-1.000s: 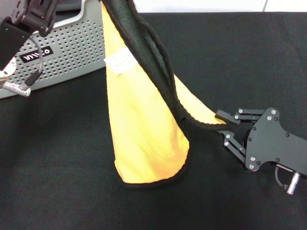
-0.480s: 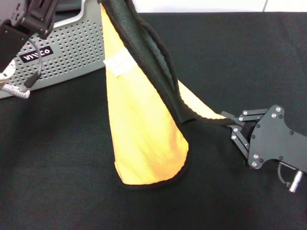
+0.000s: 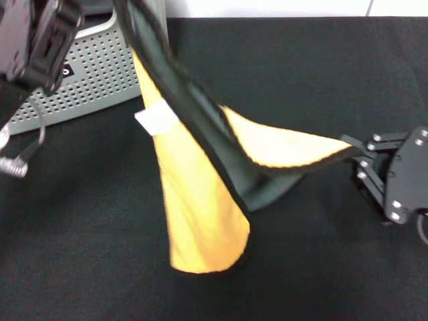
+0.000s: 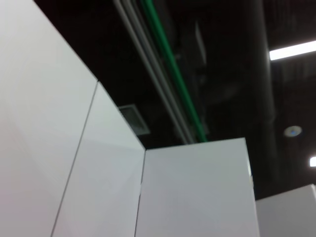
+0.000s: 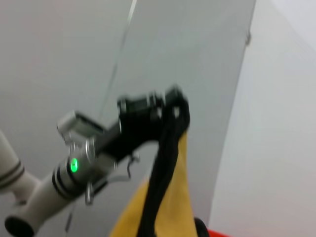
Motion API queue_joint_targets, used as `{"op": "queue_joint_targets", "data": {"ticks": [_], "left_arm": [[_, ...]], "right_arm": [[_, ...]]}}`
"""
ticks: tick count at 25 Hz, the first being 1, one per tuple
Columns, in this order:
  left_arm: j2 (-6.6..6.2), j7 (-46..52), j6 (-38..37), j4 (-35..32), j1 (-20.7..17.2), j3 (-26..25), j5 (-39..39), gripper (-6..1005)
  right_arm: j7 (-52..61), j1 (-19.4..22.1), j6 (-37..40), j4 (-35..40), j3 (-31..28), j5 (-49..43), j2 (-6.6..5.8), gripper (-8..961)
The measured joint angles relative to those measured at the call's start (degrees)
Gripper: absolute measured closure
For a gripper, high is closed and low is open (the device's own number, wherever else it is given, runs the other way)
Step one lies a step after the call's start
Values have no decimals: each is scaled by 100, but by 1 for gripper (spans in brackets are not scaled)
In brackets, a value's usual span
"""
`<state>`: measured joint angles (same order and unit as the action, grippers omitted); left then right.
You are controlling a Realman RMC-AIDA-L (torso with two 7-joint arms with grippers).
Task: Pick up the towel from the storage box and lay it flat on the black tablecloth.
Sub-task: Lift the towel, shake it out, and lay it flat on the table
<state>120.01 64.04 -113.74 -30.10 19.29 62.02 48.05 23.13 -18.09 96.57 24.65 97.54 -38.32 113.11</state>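
Note:
The towel (image 3: 200, 200) hangs in the head view, yellow-orange side showing, with black edging and a white tag (image 3: 156, 119). Its lower fold rests on the black tablecloth (image 3: 301, 80). My right gripper (image 3: 356, 158) is at the right, shut on a towel corner and holding it stretched out sideways well above the cloth. My left arm (image 3: 33, 40) is at the top left over the storage box (image 3: 93, 73). The right wrist view shows my left gripper (image 5: 172, 106) shut on the towel's top edge (image 5: 163, 197), which hangs below it. The left wrist view shows only ceiling and white panels.
The light grey perforated box stands at the back left on the tablecloth. A cable (image 3: 20, 157) dangles from my left arm at the left edge. The black cloth spreads wide to the right and the front.
My right gripper has moved right with the towel corner, pulling the towel open sideways. The towel's top and my left arm have shifted left.

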Motion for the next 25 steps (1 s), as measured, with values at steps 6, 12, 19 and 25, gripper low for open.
{"op": "queue_joint_targets", "data": {"ticks": [6, 12, 19, 25], "left_arm": [[-47, -102, -13, 4, -621, -24, 275, 1000], [-118, -294, -67, 5, -1121, -15, 450, 1001], [-328, -345, -252, 7, -1406, -32, 751, 1001], [-371, -674, -276, -23, -1726, -32, 751, 1001]], "right_arm": [[506, 486, 394, 702, -19, -212, -199, 950], [764, 916, 437, 1273, -135, -375, -251, 950], [1180, 1137, 1108, 1363, -659, -912, -221, 949], [1372, 1301, 1747, 1347, -862, -1136, -211, 949]]}}
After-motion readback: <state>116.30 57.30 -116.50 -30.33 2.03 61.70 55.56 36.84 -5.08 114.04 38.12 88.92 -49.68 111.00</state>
